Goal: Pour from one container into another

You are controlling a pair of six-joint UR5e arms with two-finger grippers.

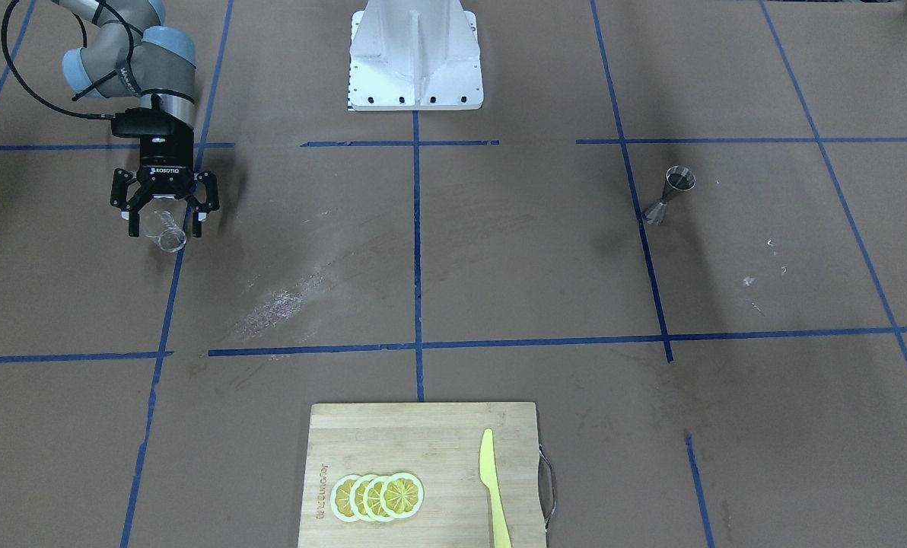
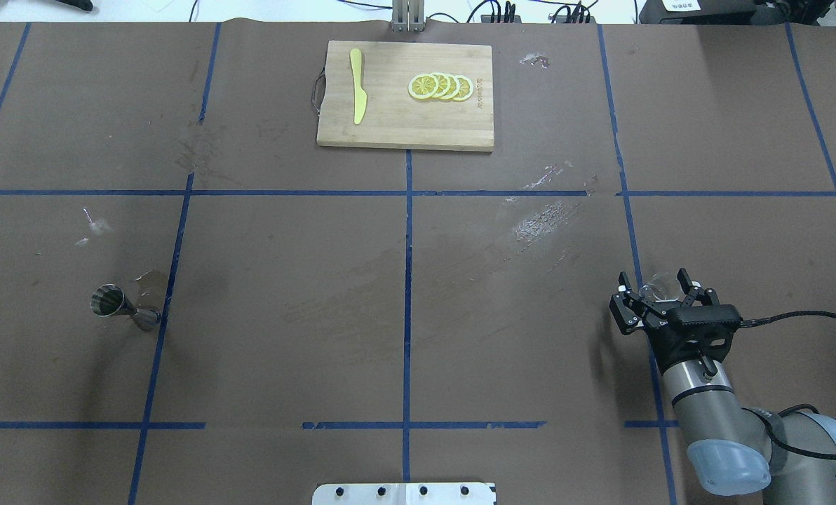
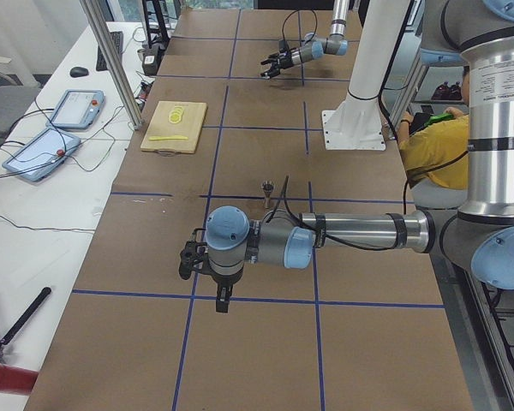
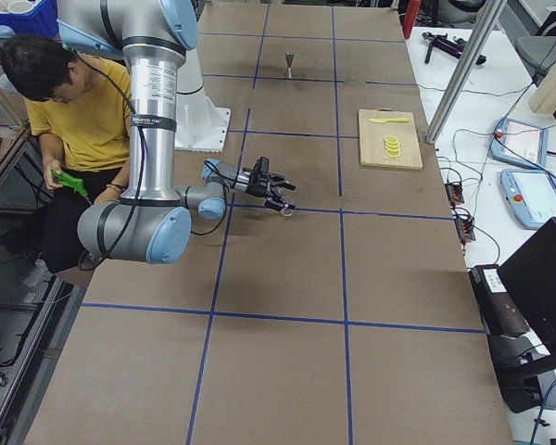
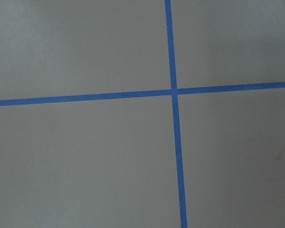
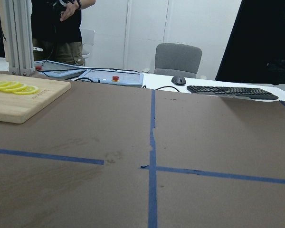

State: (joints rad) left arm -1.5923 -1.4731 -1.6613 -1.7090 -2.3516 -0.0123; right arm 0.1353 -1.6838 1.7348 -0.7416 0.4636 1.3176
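Observation:
The small clear glass beaker [image 1: 167, 233] [image 2: 654, 285] stands on the brown table on the robot's right, between the spread fingers of my right gripper [image 1: 163, 221] [image 2: 653, 280]. That gripper is open, with a gap showing on both sides of the glass; it also shows in the exterior right view [image 4: 280, 200]. The steel hourglass jigger [image 1: 671, 195] [image 2: 119, 306] [image 3: 267, 190] stands upright far off on the robot's left. My left gripper [image 3: 188, 258] appears only in the exterior left view, well above the table, and I cannot tell its state. Neither wrist view shows the beaker or the jigger.
A wooden cutting board [image 2: 390, 126] [image 1: 393, 441] with lemon slices [image 2: 440, 87] and a yellow knife [image 2: 357, 95] lies at the far middle edge. The white robot base [image 1: 415, 57] is at the near middle. A person in a yellow shirt [image 4: 83, 120] sits beside the robot.

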